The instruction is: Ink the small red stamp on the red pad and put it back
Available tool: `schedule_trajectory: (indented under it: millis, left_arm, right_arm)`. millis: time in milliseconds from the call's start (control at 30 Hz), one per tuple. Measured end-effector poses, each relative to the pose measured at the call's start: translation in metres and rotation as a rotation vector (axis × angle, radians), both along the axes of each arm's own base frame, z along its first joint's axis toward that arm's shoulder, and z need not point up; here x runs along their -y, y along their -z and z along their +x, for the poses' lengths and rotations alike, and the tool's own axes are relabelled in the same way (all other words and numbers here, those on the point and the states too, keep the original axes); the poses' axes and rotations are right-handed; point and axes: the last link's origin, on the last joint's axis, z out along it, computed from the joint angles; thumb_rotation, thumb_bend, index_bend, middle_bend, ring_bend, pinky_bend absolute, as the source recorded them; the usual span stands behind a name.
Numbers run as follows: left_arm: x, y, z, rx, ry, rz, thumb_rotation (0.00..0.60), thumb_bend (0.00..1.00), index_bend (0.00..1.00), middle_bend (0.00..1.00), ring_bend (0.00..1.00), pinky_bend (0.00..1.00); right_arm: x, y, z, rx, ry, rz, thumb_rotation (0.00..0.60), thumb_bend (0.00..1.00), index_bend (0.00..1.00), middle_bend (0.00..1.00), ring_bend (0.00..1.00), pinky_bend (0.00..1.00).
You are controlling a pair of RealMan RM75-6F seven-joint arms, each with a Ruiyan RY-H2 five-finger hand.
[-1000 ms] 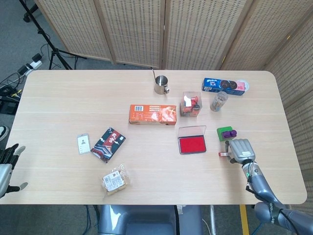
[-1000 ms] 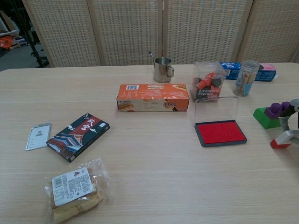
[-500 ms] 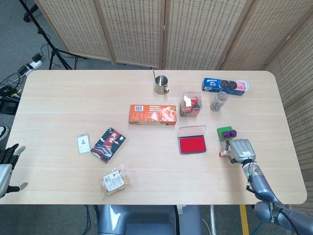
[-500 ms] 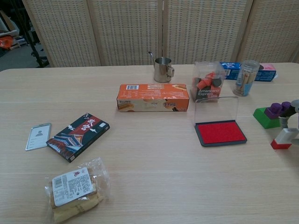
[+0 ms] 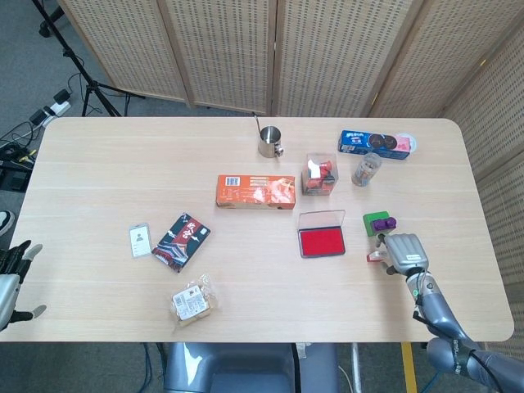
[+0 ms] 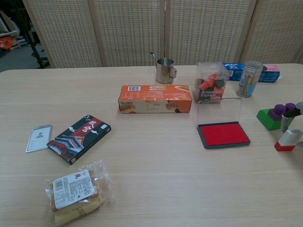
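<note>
My right hand (image 5: 403, 250) grips the small red stamp (image 6: 288, 140) on the table (image 5: 98, 164), at three o'clock from the open red pad (image 5: 321, 241). My left hand (image 5: 11, 270) hangs open over the table's edge.

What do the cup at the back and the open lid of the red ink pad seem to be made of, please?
Cup: probably polished steel, silvery with bright reflections.
Lid of the ink pad: likely clear glossy plastic; the table shows through it.
</note>
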Motion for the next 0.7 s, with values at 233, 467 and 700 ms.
schedule_trajectory:
  millis: [233,467,700]
  left_arm:
    - [0.002,-0.003,0.003,0.011,0.014,0.01,0.6,0.0,0.0,0.0,0.0,0.0]
    - [0.008,-0.012,0.007,0.035,0.046,0.038,0.6,0.0,0.0,0.0,0.0,0.0]
    - [0.009,-0.018,0.021,0.074,0.068,0.095,0.6,0.0,0.0,0.0,0.0,0.0]
  right_arm:
    - [-0.006,-0.022,0.003,0.023,-0.007,-0.037,0.6,0.3,0.31,0.89,0.96,1.0]
    - [-0.033,-0.082,0.015,0.139,-0.094,-0.167,0.6,0.01,0.02,0.25,0.23,0.71]
    - [-0.079,-0.131,0.02,0.309,-0.231,-0.3,0.6,0.0,0.0,0.0,0.0,0.3]
